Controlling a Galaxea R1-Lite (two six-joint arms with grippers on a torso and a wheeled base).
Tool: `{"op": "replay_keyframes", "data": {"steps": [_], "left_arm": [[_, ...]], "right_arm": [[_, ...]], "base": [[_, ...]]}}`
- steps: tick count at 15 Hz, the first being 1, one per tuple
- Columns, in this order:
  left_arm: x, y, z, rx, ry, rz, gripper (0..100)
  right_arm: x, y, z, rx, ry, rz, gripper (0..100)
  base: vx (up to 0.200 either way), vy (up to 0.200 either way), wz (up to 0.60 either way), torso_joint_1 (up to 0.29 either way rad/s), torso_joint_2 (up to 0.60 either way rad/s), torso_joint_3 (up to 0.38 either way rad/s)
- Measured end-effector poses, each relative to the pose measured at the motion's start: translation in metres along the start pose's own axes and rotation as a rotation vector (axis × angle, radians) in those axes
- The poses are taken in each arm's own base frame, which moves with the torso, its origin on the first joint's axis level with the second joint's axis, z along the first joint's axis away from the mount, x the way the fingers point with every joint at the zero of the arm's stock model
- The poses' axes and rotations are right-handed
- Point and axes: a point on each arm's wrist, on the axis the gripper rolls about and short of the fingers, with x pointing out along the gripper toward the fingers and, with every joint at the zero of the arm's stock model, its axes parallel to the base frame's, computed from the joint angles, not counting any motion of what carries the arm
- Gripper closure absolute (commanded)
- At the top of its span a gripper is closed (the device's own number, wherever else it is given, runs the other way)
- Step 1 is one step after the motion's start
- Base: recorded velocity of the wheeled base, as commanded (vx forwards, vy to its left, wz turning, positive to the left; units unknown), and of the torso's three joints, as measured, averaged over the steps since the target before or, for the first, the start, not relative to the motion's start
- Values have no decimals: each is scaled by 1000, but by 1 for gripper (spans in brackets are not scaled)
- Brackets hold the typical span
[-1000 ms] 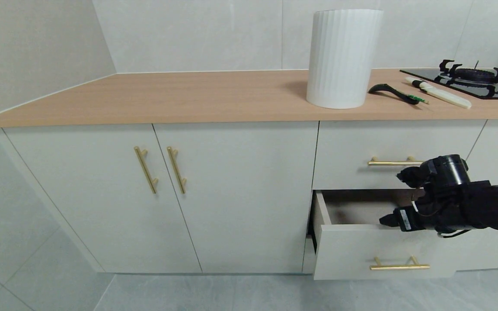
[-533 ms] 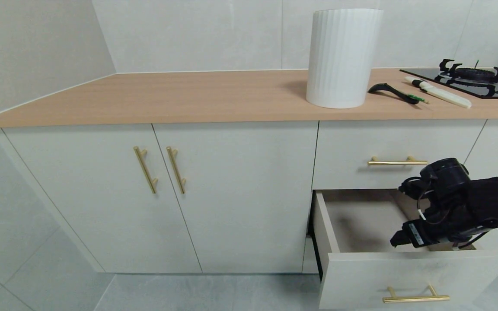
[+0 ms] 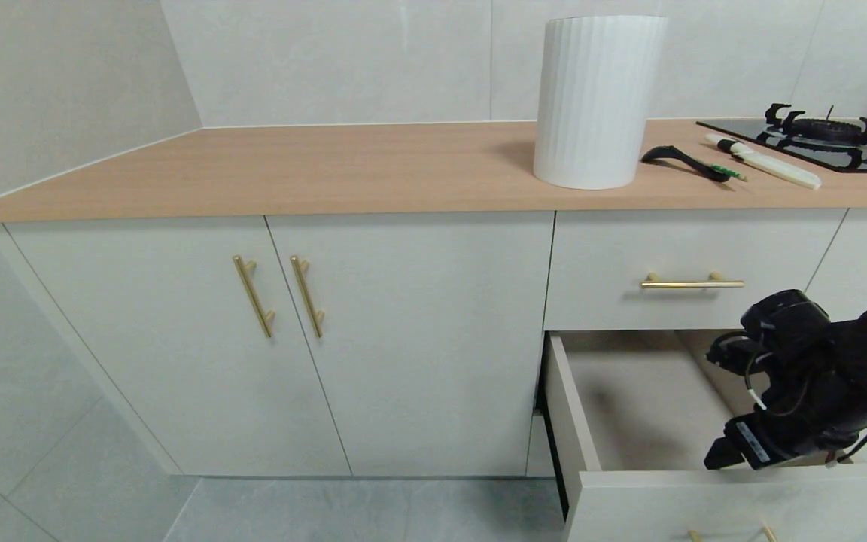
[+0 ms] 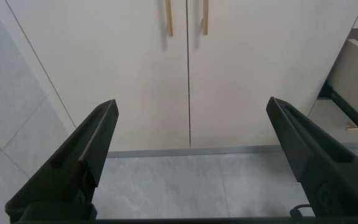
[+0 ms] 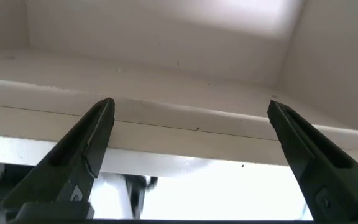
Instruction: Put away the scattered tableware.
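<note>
At lower right, the right end effector (image 3: pixel 727 454), fingers spread, sits at the open drawer's (image 3: pixel 573 399) front edge, likely readying it for utensils (image 3: pixel 685 160) on the bench (image 3: pixel 328 169).

The right arm (image 3: pixel 866 350) extends low from the right side, the right gripper (image 5: pixel 190 121) spread wide. The left gripper (image 4: pixel 191 130) holds its fingers (image 4: pixel 89 152) wide apart too.

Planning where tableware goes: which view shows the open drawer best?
Head view: the open drawer shows most of its inside. Right wrist view shows a part close up; left wrist view, one side.
</note>
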Motion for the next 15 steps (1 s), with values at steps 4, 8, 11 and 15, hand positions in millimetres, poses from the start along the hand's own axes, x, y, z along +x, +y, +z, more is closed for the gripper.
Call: {"op": "replay_keyframes", "data": {"steps": [4,8,11,15], "left_arm": [[0,0,0,0,-1,0,0],[0,0,0,0,0,0,0],[0,0,0,0,0,0,0],[0,0,0,0,0,0,0]], "right_arm": [[-2,3,-16,-26,77,7,0],[-1,7,-32,-67,139,5,0],[-4,15,-47,-131,266,1,0],[-2,20,-47,-153,277,4,0]], "base": [[0,0,0,0,0,0],[0,0,0,0,0,0],[0,0,0,0,0,0],[0,0,0,0,0,0]]}}
